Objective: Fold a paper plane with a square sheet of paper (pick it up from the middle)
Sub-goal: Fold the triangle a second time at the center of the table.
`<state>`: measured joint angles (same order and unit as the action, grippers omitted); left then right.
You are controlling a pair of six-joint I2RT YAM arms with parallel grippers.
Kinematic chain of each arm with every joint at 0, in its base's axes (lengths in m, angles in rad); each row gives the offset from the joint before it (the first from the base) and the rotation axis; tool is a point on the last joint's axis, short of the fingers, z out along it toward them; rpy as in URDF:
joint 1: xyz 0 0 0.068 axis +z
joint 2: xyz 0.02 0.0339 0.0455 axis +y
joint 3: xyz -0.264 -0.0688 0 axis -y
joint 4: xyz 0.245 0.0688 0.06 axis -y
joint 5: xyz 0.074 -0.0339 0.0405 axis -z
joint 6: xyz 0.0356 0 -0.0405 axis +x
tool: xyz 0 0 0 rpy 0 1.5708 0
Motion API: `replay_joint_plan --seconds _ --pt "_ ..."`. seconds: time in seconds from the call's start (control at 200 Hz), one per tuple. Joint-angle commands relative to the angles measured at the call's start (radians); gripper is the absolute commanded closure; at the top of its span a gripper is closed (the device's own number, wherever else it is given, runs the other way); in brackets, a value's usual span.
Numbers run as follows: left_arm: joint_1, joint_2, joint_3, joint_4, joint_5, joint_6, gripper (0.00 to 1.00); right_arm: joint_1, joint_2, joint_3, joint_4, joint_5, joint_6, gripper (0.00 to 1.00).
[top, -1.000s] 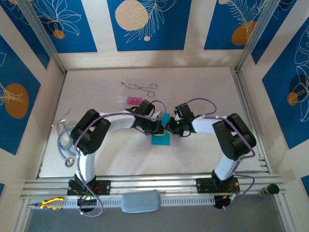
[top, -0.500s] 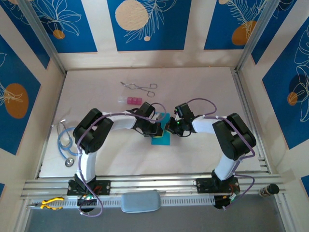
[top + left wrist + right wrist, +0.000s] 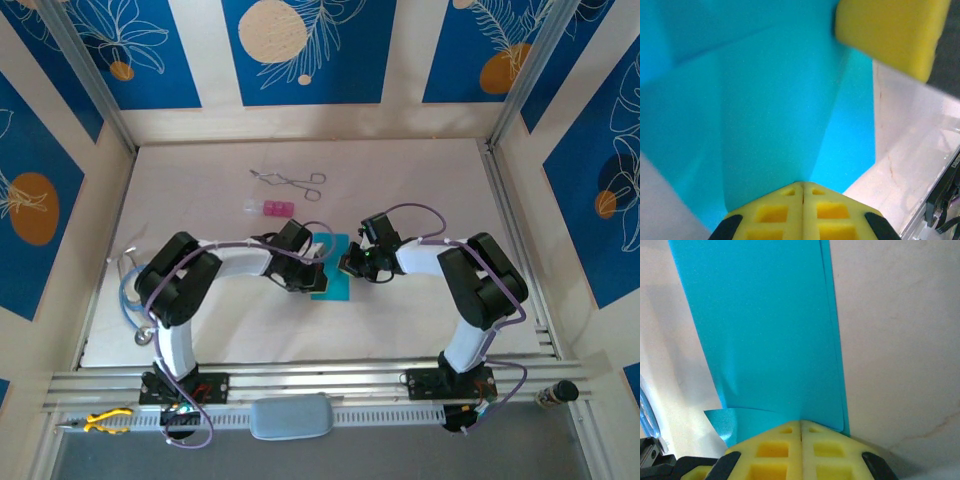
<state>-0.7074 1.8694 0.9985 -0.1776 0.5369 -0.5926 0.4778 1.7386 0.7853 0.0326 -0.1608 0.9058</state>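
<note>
My left gripper (image 3: 308, 271) (image 3: 802, 186) is sitting pressed together, tips meeting at the creased cyan paper (image 3: 335, 283) (image 3: 765, 100) (image 3: 765, 335). My right gripper (image 3: 347, 266) (image 3: 801, 423) is facing it, also pressed together, tips on the paper's edge. The paper is lying mid-table (image 3: 200, 200), between both grippers, partly folded.

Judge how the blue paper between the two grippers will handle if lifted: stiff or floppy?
Probably floppy: the blue paper looks thin and bends along soft creases just past the left gripper. Likely very light, so a push may slide it over the smooth table.
</note>
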Motion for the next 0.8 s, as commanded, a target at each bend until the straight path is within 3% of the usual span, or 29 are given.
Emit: replay_joint_plan --seconds 0.0,0.485,0.65,0.795 --pt "0.004 -0.025 -0.062 -0.089 -0.027 0.013 0.95 -0.003 0.061 -0.025 -0.116 0.078 -0.013 1.00" --pt "0.035 -0.184 -0.194 -0.056 0.007 -0.036 0.95 0.002 0.050 -0.016 -0.114 0.067 -0.030 1.00" --pt "0.040 -0.260 -0.111 -0.117 -0.043 0.003 0.95 0.006 0.048 0.020 -0.138 0.058 -0.071 1.00" --pt "0.068 -0.183 -0.004 -0.120 -0.034 0.038 0.96 0.010 0.026 0.058 -0.157 0.038 -0.114 1.00"
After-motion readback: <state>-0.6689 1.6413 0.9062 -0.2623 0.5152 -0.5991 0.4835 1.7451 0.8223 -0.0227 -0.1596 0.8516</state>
